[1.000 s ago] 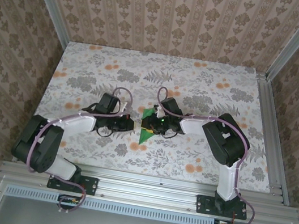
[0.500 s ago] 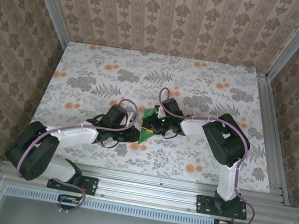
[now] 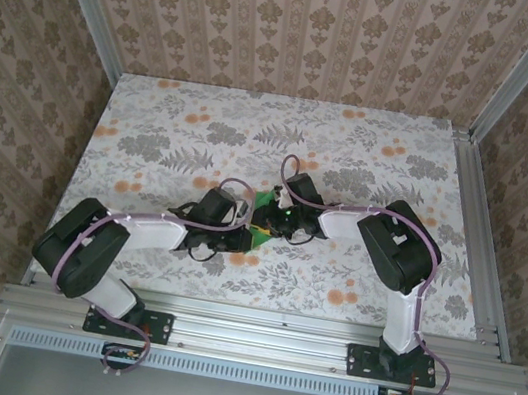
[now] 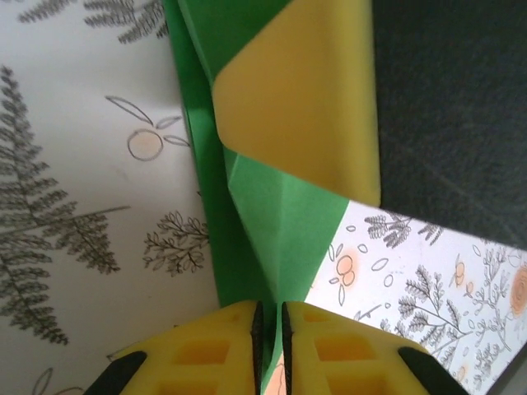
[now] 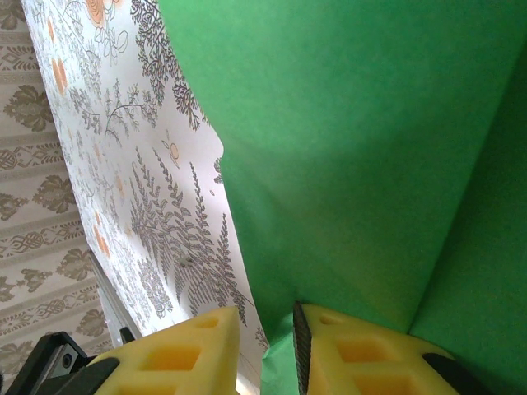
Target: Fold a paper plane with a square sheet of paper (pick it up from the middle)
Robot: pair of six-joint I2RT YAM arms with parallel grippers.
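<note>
I am working mid-fold with both arms meeting at the middle of the bench (image 3: 155,119), where the green paper (image 4: 280,222) is lying, already creased into overlapping layers and tapering toward the left gripper (image 4: 270,317). The left jaws are closing on a thin edge of the paper between their pads, almost fully closed on it. The right gripper (image 5: 263,325) is standing with its jaws apart, a strip of the bench pattern showing in the gap. The paper's edge is running up against the inner face of one finger, and I am not reading that as a grip. In the left wrist view, one of the right gripper's fingers (image 4: 305,99) is lying across the upper layers, seemingly pressing them flat.

I am judging this as a creasing step. To do it well, I am planning to hold the left pinch steady as the anchor and not tug, since thin paper tears or slides easily. The right finger should press along the fold line, low and slow, so the layers are not shifting out of line. I cannot tell how sharp the crease is under that finger.
</note>
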